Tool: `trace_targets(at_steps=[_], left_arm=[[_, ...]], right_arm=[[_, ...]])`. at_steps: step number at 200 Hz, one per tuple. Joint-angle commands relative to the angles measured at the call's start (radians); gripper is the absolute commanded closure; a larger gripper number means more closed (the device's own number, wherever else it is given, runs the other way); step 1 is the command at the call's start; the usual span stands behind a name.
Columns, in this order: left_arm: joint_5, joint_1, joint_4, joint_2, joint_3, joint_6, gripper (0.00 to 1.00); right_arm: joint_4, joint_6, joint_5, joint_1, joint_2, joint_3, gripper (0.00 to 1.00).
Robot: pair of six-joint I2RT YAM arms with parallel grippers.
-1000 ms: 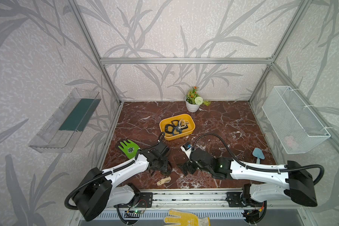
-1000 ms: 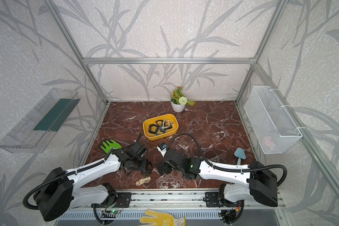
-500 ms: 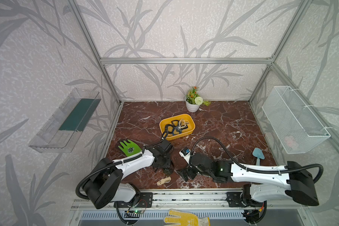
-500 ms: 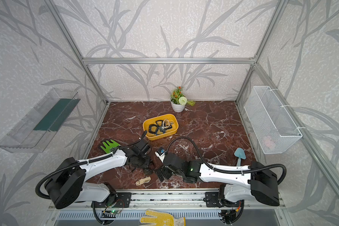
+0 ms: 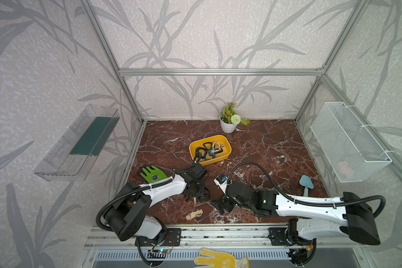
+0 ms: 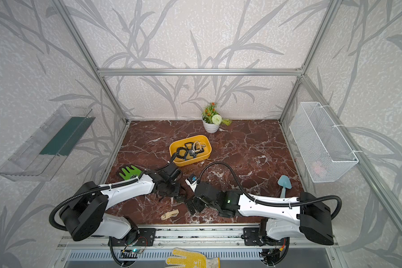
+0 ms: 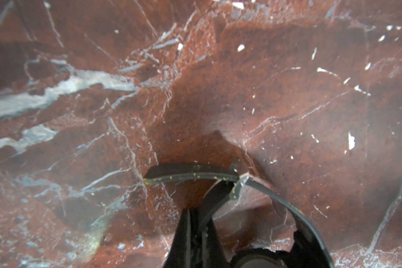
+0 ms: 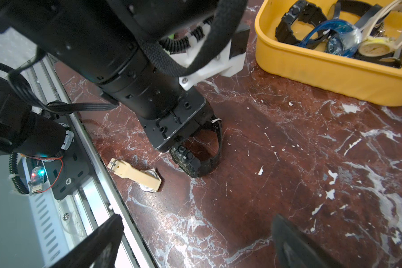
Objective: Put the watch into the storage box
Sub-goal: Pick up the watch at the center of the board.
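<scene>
Yellow storage box (image 5: 219, 160), black watch (image 8: 196, 165)

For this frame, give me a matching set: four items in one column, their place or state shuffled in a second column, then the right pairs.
Column one
1. black watch
2. beige watch
3. blue watch
4. right gripper

Column two
A. open, holding nothing
B. inside the yellow storage box
C. strap pinched by the shut left gripper
D. lying loose on the marble tabletop

Pairs: 1-C, 2-D, 3-B, 4-A
</scene>
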Motion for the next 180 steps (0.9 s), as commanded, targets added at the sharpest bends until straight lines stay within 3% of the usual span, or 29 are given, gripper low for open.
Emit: trace_targets(at_steps=[1,90,135,180], left_arm=[[0.0,-0.001,0.004,-0.024,0.029,0.006,0.97],[0.012,0.002,0.008,-0.071,0.052,0.005,1.0],[-0.026,0.005,-0.037,-0.061,0.19,0.056,1.0],[-0.021,0.041,-0.032,0.056,0.38,0.145,1.0]], right_arm=[[-0.004,0.013,0.034,0.008,-0.034,-0.014,0.0],[-0.009,0.028,0.072,0.005,-0.055,-0.027,0.0],[-0.05,0.042,0.101,-0.031,-0.139,-0.065,0.0],[-0.085,0.072,0.129,-0.06,-0.218,-0.107,0.01]])
